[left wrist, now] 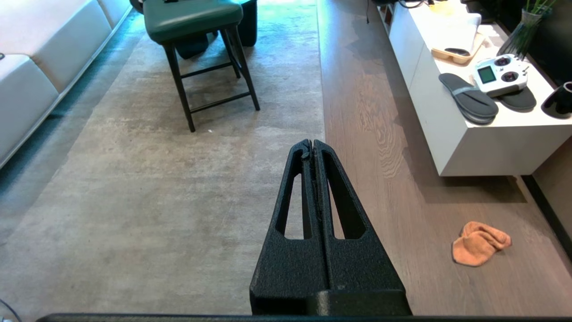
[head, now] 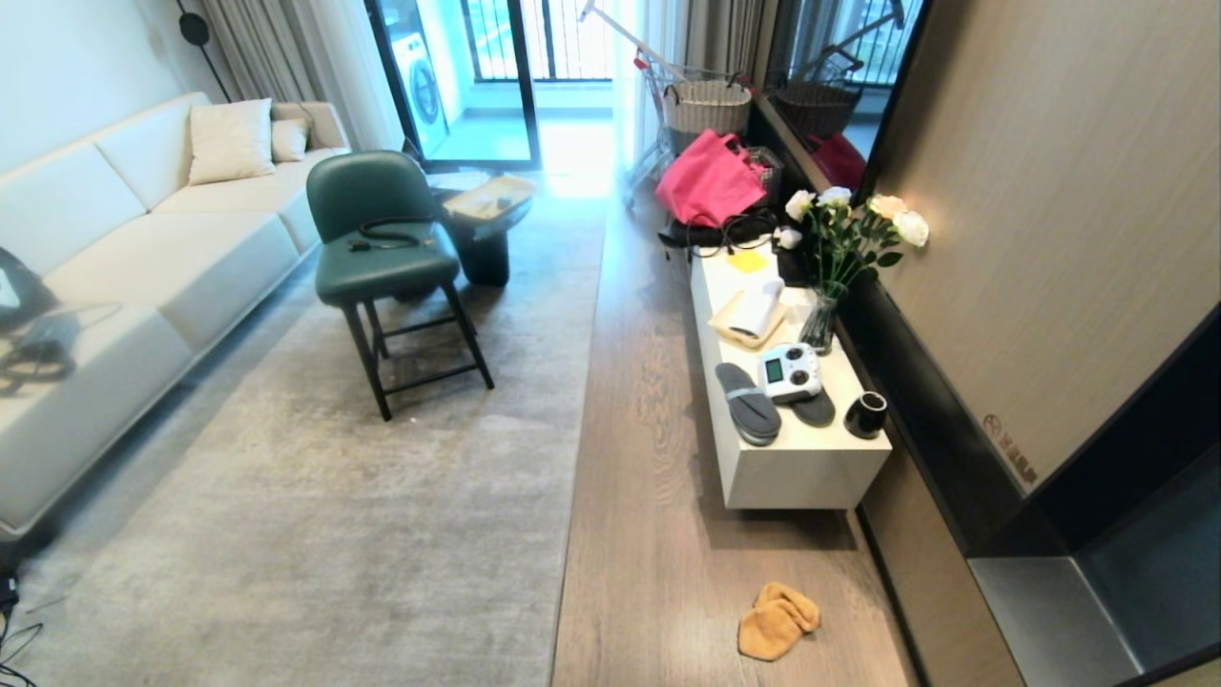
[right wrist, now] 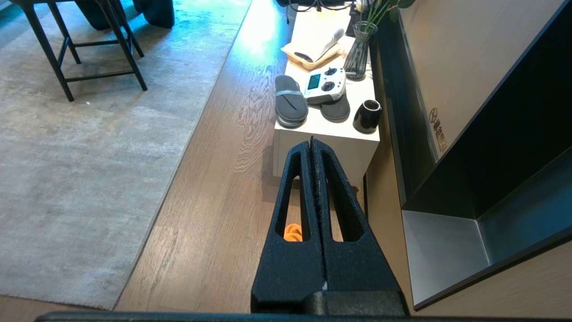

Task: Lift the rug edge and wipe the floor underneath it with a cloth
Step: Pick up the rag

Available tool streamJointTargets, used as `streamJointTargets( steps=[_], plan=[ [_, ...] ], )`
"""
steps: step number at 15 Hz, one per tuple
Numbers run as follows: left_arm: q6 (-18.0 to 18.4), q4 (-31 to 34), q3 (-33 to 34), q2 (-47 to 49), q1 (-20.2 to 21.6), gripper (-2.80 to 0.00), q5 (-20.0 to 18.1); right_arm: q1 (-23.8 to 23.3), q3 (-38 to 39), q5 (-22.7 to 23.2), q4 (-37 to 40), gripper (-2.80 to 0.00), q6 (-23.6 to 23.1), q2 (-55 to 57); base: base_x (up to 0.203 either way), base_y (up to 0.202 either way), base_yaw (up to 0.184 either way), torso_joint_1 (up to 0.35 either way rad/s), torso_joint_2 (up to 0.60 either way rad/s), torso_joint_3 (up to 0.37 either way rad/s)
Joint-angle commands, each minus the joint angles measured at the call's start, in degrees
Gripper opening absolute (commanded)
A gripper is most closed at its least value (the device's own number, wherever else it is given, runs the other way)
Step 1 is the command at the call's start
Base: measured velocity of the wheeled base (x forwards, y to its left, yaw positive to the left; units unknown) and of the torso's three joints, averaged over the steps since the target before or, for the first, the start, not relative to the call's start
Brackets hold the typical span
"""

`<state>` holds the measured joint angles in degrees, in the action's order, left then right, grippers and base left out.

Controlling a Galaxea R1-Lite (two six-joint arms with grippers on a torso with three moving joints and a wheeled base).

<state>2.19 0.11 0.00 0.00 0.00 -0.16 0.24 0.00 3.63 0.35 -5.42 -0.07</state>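
Observation:
The pale grey rug covers the room's middle. Its straight rug edge (head: 572,429) (left wrist: 319,89) (right wrist: 170,170) lies flat on the floor (head: 649,496) (left wrist: 380,179) (right wrist: 214,201), a strip of light brown planks. The orange cloth (head: 777,620) (left wrist: 480,243) lies crumpled on those planks, near the low white cabinet's near end. My left gripper (left wrist: 312,143) hangs shut and empty above the rug edge. My right gripper (right wrist: 311,142) is shut and empty above the planks; a bit of the cloth (right wrist: 292,232) shows through its finger slot. Neither arm shows in the head view.
The white cabinet (head: 801,477) along the right wall carries slippers (head: 749,405), a remote controller (head: 790,372), a black cup (head: 866,415), a flower vase (head: 820,320) and a white rolled towel (head: 758,307). A green chair (head: 382,239) stands on the rug; a sofa (head: 143,258) lines the left.

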Motion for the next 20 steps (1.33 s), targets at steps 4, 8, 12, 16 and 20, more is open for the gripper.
streamJointTargets(
  steps=[4,8,12,16,20],
  plan=[
    [0.0,0.0,0.0,0.0,0.0,-2.8,0.0,0.0,0.0,0.1,0.0,-2.8,0.0,0.1,0.0,0.0,0.0,0.0,0.0,0.0],
    [0.0,0.0,0.0,0.0,0.0,-2.8,0.0,0.0,0.0,0.1,0.0,-2.8,-0.1,0.1,0.0,0.0,0.0,0.0,0.0,0.0],
    [0.0,0.1,0.0,0.0,0.0,-2.8,0.0,0.0,0.0,0.1,0.0,-2.8,0.0,0.1,0.0,0.0,0.0,0.0,0.0,0.0],
    [0.0,0.0,0.0,0.0,0.0,-2.8,0.0,0.0,0.0,0.1,0.0,-2.8,0.0,0.1,0.0,0.0,0.0,0.0,0.0,0.0],
    [0.0,0.1,0.0,0.0,0.0,-2.8,0.0,0.0,0.0,0.1,0.0,-2.8,0.0,0.1,0.0,0.0,0.0,0.0,0.0,0.0]
  ],
)
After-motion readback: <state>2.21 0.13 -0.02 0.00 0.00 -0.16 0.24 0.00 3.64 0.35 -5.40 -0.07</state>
